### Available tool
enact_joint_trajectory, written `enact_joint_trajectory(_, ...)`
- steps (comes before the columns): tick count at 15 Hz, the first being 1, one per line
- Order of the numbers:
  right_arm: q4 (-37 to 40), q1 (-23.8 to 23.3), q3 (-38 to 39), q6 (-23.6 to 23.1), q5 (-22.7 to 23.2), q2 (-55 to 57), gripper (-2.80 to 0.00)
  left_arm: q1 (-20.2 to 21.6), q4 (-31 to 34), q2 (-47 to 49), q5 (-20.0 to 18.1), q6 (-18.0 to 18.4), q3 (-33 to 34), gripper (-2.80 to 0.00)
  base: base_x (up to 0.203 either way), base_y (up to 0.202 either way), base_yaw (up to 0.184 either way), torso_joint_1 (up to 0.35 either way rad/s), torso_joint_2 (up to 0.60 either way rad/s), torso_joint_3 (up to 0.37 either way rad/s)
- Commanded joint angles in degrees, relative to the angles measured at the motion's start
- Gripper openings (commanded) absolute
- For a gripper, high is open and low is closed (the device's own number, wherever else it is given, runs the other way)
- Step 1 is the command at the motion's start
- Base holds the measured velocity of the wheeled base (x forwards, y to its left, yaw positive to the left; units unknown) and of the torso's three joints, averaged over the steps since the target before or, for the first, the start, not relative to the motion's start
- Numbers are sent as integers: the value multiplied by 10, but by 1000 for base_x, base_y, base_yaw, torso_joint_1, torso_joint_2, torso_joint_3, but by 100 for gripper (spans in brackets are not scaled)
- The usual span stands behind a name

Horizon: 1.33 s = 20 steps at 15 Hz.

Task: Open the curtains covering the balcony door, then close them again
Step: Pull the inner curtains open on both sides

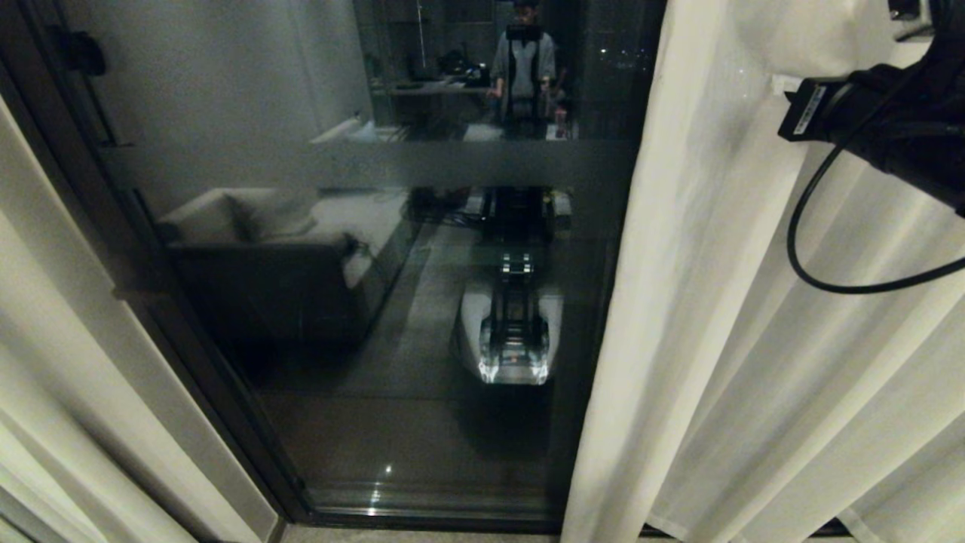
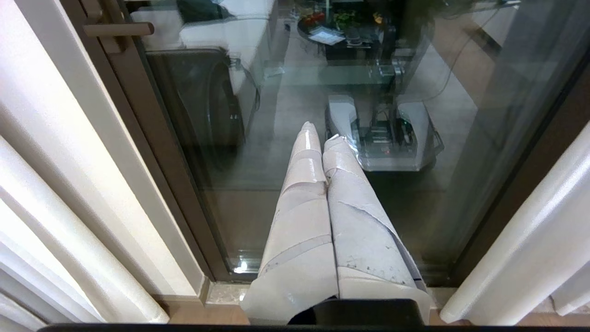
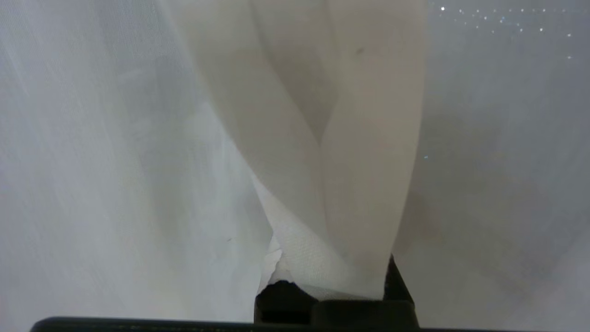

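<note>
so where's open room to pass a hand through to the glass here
The open gap is the balcony door glass between the left curtain panel and the right curtain panel. The right side is crowded: the right gripper is shut on folded curtain fabric.

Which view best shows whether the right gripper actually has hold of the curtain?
The right wrist view: the right gripper is shut on a bunched fold of the right curtain panel. The head view shows only that arm's black body against the panel; the left wrist view shows just the panel's edge.
</note>
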Motion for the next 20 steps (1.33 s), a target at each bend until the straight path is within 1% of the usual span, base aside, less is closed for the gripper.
enact_joint_trajectory(1,-4,0,-2,0,2,-6,-280,0,0,0,0,0,0,-280,0,0,0,0,0,0)
enact_joint_trajectory(7,-3,-9,5,0,2,-11,-280,0,0,0,0,0,0,-280,0,0,0,0,0,0)
enact_joint_trajectory(16,-7,-9,50,-1,1,-32,-280,0,1,0,0,-1,0,-280,0,0,0,0,0,0)
enact_joint_trajectory(18,-7,-9,52,-1,1,-33,-280,0,1,0,0,-1,-1,-280,4,-94,2,-1,4,3)
enact_joint_trajectory(20,-7,-10,53,-1,1,-33,-280,0,1,0,0,-1,-1,-280,1,-178,4,11,2,2)
